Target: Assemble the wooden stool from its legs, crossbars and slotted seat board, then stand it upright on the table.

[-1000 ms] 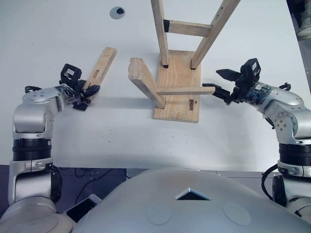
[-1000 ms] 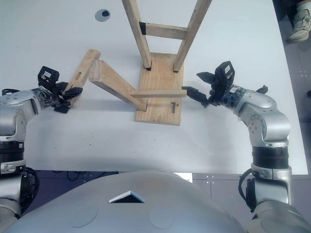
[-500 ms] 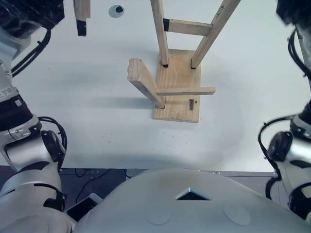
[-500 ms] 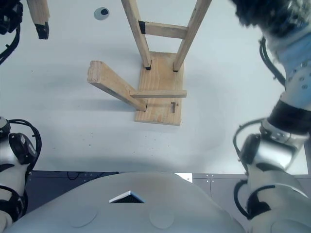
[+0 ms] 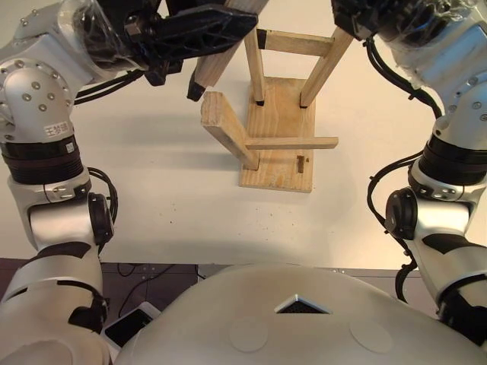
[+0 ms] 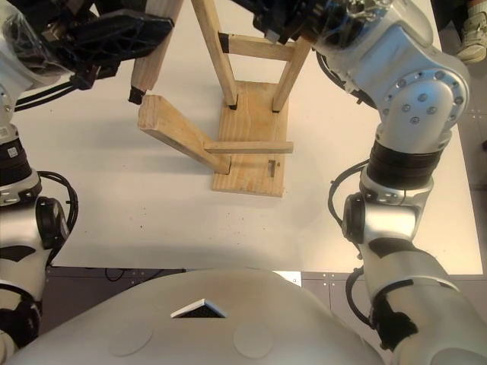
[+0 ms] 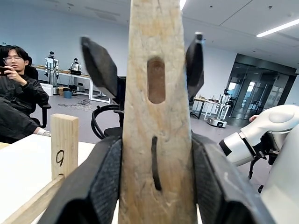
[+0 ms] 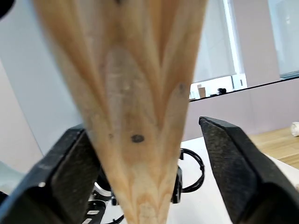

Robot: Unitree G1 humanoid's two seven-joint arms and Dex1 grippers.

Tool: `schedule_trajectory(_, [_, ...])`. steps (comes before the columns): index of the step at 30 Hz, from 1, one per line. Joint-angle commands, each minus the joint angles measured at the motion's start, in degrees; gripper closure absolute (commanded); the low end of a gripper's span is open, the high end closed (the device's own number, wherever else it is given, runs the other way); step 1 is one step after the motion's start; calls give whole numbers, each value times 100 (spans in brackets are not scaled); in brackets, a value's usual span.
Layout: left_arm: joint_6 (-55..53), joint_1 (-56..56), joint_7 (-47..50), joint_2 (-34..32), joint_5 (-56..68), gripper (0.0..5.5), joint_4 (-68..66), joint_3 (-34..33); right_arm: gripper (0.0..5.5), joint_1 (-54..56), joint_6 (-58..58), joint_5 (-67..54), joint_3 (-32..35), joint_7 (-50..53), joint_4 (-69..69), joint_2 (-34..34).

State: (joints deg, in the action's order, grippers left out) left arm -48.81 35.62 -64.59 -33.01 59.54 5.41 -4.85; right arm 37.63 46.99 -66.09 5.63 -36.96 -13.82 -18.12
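Both arms are lifted high over the table [image 5: 152, 198], with the elbows bent and the forearms turned inward toward the middle.

The left gripper [image 5: 217, 30] is clamped on a loose leg [image 5: 207, 72]. In the left wrist view the wood sits tight between the black fingers [image 7: 100, 65], and an oval hole [image 7: 155, 86] in the leg faces the camera. The leg hangs in the air at a slant. Its dark lower end is close above the top of the tilted leg [image 5: 227, 128], and I see no contact.

The right gripper [image 8: 145, 140] stands around the same loose leg [image 5: 323, 61]. Its jaws are apart: one finger [image 8: 233, 163] shows a clear gap to the wood. The other finger looks against the wood, but I cannot tell for sure.

The seat board [image 5: 278, 114] lies flat on the table. Two legs stand in its far end, joined by the upper crossbar [image 5: 295, 43]. The tilted leg leans away to the left from a near corner, and the lower crossbar [image 5: 293, 142] sticks out of it to the right, above the board. A small slot [image 5: 302, 162] in the board is open.
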Motion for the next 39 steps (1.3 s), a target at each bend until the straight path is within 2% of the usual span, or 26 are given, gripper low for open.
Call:
schedule_trajectory(1, [-152, 196, 98, 104, 183, 352, -40, -150, 274, 68, 105, -270, 52, 48, -53, 87])
schedule_trajectory(6, [-246, 303, 167, 202, 240, 352, -35, -179, 348, 49, 109, -333, 15, 131, -94, 141])
schedule_trajectory(12, [-171, 254, 437, 187, -86, 352, -129, -133, 348, 27, 43, -197, -17, 186, -61, 174])
schedule_trajectory(13, [-129, 181, 425, 110, -211, 315, -179, -107, 348, -39, -70, 26, -64, 92, -66, 95])
schedule_trajectory(19, [379, -865, 289, -414, -970, 227, -400, -385, 348, -1029, -747, 1407, -119, -1099, 74, -1006])
schedule_trajectory(23, [757, -1517, 772, -249, -1082, 173, -443, -994, 348, -1889, -1049, 1797, 59, -1906, 443, -1545])
schedule_trajectory(27, [894, -2124, 1071, -6, -1017, 108, -73, -1237, 348, -2691, -1361, 2037, 347, -2512, 736, -1860])
schedule_trajectory(34, [1005, -2438, 1338, 158, -976, 13, 113, -1384, 348, -3579, -1917, 2168, 390, -2717, 757, -1532])
schedule_trajectory(39, [987, -2408, 1407, 149, -946, 10, 110, -1386, 348, -3904, -2250, 2300, 131, -2763, 511, -1280])
